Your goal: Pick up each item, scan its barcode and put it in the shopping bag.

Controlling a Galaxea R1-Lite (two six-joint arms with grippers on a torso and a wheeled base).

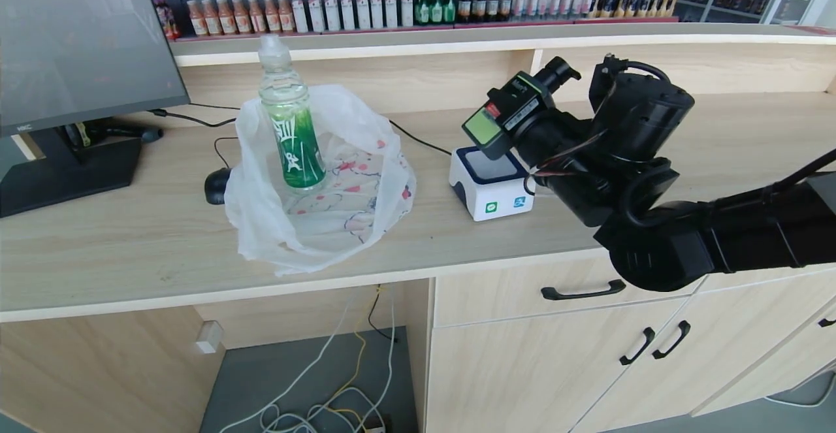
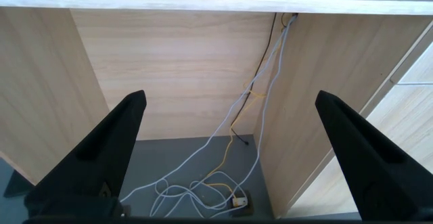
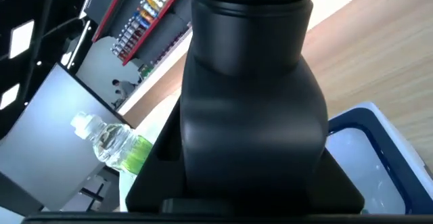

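Left tool [image 2: 230,95] spread wide (cables [image 2: 203,183] beyond), bottle [image 1: 292,129] standing in bag [image 1: 386,181]

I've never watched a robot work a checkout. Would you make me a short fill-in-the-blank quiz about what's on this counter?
1. The green-labelled bottle stands upright inside the white ____.
2. The scanner sits to the robot's ____ of that bottle.
3. The left gripper, in front of the counter, has its fingers ____.
Missing words: bag, right, open.

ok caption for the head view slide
Clear green-labelled plastic bottle upright in the white plastic bag, right gripper over the white-and-blue box scanner
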